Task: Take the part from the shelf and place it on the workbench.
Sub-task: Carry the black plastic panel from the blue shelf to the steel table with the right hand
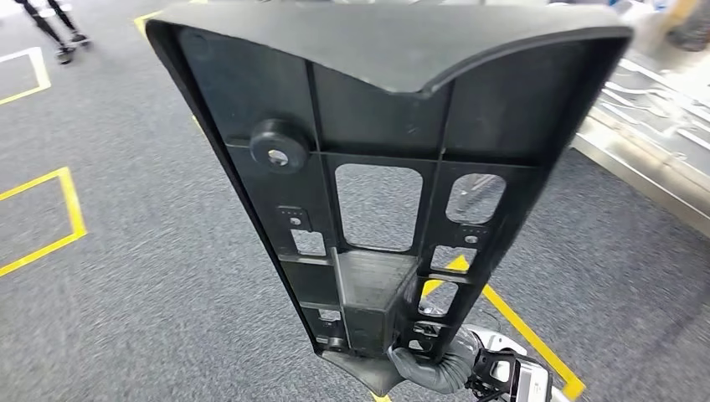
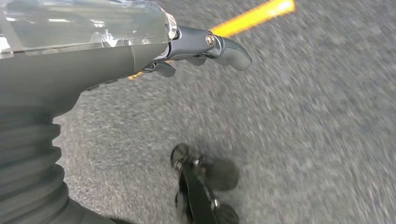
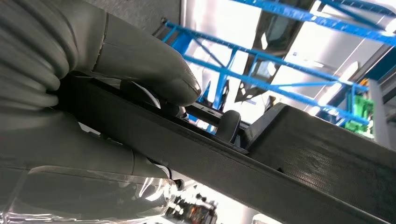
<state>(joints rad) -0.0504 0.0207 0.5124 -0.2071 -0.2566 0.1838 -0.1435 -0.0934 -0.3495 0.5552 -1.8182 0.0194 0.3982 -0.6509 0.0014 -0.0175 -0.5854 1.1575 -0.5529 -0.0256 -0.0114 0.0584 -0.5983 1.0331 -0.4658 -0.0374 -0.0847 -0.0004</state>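
Observation:
A large black plastic part (image 1: 385,167), ribbed with several cut-out windows, stands upright close in front of the head camera. My right hand (image 1: 439,360) grips its lower end from below. In the right wrist view the thumb (image 3: 154,74) and the fingers clamp on a black rib of the part (image 3: 261,172). My left hand (image 2: 187,46) hangs over grey carpet, fingers loosely curled with nothing in them. A metal workbench (image 1: 661,142) lies at the right edge of the head view.
Grey carpet with yellow floor lines (image 1: 519,335) surrounds me. A person's legs (image 1: 54,29) stand at the far left. Blue shelf beams (image 3: 261,42) show behind the part in the right wrist view.

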